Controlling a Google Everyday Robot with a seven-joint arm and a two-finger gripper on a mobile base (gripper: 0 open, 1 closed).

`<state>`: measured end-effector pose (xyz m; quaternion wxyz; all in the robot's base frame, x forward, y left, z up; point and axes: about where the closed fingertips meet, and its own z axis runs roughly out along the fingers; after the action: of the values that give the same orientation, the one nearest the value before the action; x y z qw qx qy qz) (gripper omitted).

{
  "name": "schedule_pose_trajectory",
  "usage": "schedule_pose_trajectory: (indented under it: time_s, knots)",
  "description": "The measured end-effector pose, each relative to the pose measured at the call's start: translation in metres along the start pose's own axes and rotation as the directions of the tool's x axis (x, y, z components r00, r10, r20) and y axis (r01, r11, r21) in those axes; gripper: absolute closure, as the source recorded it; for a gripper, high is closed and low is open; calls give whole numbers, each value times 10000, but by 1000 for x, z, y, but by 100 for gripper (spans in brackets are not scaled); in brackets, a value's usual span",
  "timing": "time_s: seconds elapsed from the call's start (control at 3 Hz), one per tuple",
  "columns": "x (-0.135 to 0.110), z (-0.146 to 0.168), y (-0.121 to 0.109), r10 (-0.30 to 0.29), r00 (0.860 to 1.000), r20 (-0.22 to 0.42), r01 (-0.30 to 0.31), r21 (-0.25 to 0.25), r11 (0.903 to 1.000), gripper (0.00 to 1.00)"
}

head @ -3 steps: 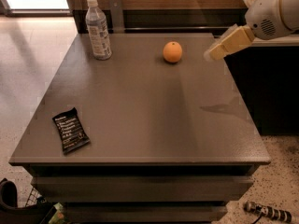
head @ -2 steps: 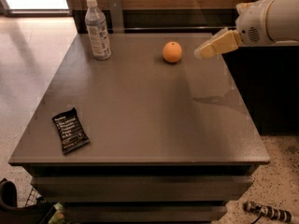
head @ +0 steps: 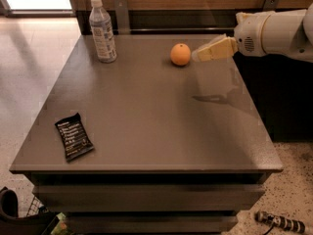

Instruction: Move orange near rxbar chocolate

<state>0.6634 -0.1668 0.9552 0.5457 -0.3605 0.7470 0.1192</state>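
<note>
Orange (head: 180,54): right there on the worktop (head: 156,116), close to the far edge and a little right of its middle, sitting on its own with nothing touching it.
Gripper (head: 199,56): in from the right side, well above the worktop near the far-right corner, its tan tip pointing left at the orange and just beside it in the picture, with a small gap between them.
Jaws: seen side-on as one tan wedge, so I cannot tell whether they are open or closed; they hold nothing.
Arm (head: 279,33): a thick white body, reaching in across the right edge of the worktop.
Shadow (head: 215,98): a dark patch on the worktop under the gripper, toward the right edge.
Water bottle (head: 102,31): clear, white cap and label, standing upright by the far-left corner, well apart from the orange.
Rxbar chocolate (head: 74,136): black wrapper with white lines of text, lying flat and slightly askew near the front-left corner, the whole worktop away from the orange.
</note>
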Motion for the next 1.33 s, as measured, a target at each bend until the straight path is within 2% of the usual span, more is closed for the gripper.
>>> schedule_pose_trajectory:
  time_s: [0.33, 0.67, 1.0, 1.33]
  knots:
    - [11, 37, 3, 281, 9995, 114, -280, -80, 9996, 0]
    - [15, 100, 6, 693, 9943, 807, -654, -507, 9966, 0]
    - [21, 132, 7, 904, 9898, 1103, -822, -766, 9937, 0]
    - [30, 158, 10, 1058, 9884, 1091, -949, -1008, 9904, 0]
